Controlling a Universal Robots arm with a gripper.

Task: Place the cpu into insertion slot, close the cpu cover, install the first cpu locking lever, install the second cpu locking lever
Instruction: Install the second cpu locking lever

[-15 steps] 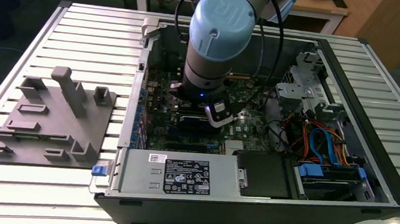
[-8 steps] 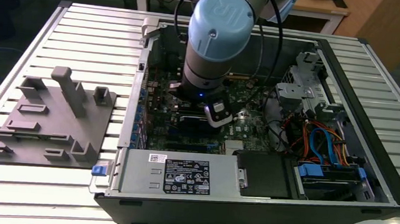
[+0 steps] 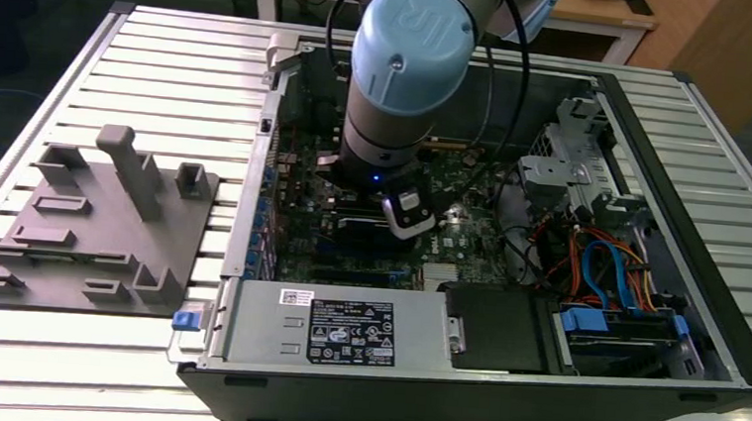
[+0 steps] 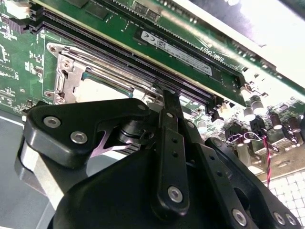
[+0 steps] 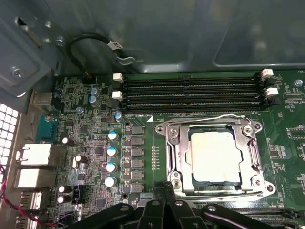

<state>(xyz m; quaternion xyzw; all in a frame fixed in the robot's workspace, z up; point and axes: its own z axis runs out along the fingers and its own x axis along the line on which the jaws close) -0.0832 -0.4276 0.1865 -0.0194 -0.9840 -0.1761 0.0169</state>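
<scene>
Arm: the robot arm (image 3: pixel 405 83) reaches down into the open computer case (image 3: pixel 700 323), its blue-capped joint over the green motherboard (image 3: pixel 471 192).
Gripper: the gripper (image 5: pixel 164 188) hangs low over the board, just beside one edge of the socket; in the second wrist view its black linkages fill the foreground, and the fingers (image 4: pixel 170 102) come together in one narrow tip, pressed shut with nothing seen between them.
Cpu: the cpu (image 5: pixel 213 156) lies flat inside the insertion slot (image 5: pixel 183 157), its pale metal top showing through the window of the frame (it looks level and square to the socket).
Cpu cover: the cpu cover (image 5: pixel 251 152) lies down flat over the chip, framing it on all sides; the same silvery frame shows in the second wrist view (image 4: pixel 71 78).
Locking lever: a thin wire lever (image 5: pixel 205 119) runs along the socket edge nearest the memory slots (image 5: pixel 190 93); whether it is latched I cannot tell.
Memory: one memory stick (image 4: pixel 181 47) stands in a slot beyond the socket.
Outside the case: a grey fixture block (image 3: pixel 96 231) sits on the slatted table (image 3: pixel 161 66), at the exterior view's left, well apart from the arm.
</scene>
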